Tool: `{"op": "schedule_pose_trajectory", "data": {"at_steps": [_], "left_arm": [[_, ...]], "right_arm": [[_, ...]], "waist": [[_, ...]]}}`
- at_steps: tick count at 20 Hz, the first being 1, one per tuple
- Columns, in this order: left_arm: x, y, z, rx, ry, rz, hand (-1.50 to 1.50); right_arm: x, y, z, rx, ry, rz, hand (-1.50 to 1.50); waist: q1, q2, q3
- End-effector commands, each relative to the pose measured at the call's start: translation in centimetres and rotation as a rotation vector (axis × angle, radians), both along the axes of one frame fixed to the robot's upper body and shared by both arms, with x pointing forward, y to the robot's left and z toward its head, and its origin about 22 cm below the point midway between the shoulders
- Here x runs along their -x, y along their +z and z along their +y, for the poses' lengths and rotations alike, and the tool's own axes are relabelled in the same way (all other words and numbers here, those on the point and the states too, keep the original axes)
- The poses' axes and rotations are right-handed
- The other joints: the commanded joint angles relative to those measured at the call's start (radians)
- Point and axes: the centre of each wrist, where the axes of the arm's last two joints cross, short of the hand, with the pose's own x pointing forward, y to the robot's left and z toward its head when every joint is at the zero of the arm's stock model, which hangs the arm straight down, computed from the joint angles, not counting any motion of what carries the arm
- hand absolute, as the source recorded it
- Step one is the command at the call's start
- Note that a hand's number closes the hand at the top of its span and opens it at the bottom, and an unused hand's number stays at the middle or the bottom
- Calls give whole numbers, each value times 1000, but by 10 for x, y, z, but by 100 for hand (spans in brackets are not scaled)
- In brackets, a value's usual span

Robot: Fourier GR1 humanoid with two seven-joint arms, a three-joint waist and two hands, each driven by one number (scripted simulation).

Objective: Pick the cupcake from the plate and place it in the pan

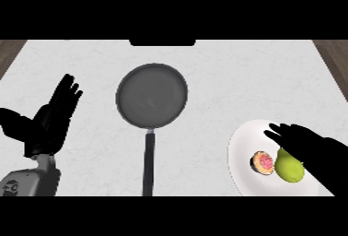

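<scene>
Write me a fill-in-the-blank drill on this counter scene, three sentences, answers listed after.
1. The cupcake lies on the plate beside a green ____.
2. The pan holds nothing, and its handle points toward the view's ____ edge.
3. The hand hovering over the plate is the robot's ____ hand; the other hand rests open at the view's left.

Answers: pear; lower; right

Bare counter [224,78] separates plate [241,143] from pan [152,94]; a green fruit [289,167], perhaps touching, crowds the cupcake [263,162].
</scene>
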Motion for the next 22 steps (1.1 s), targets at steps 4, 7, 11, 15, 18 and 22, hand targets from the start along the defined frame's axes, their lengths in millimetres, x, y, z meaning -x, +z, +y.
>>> {"op": "schedule_pose_trajectory", "data": {"at_steps": [4, 7, 11, 15, 18, 22], "left_arm": [[-15, 13, 7, 14, -8, -18, 0], [-2, -7, -10, 0, -1, -13, 0], [-7, 5, 6, 6, 11, -4, 0], [2, 8, 2, 14, -3, -15, 0], [2, 16, -10, 16, -11, 6, 0], [-9, -1, 21, 0, 6, -10, 0]], "right_arm": [[-1, -28, 15, 55, -22, 31, -150], [10, -24, 33, 79, -61, 30, -150], [-27, -46, 38, 99, -83, 39, -150], [-47, -42, 14, 44, -71, 32, -150], [-33, -66, 5, 87, -65, 77, -150], [-33, -86, 16, 94, -43, 91, -150]], "waist": [[-2, 1, 0], [-4, 0, 0], [2, 1, 0], [4, 1, 0], [1, 0, 1], [-2, 1, 0]]}}
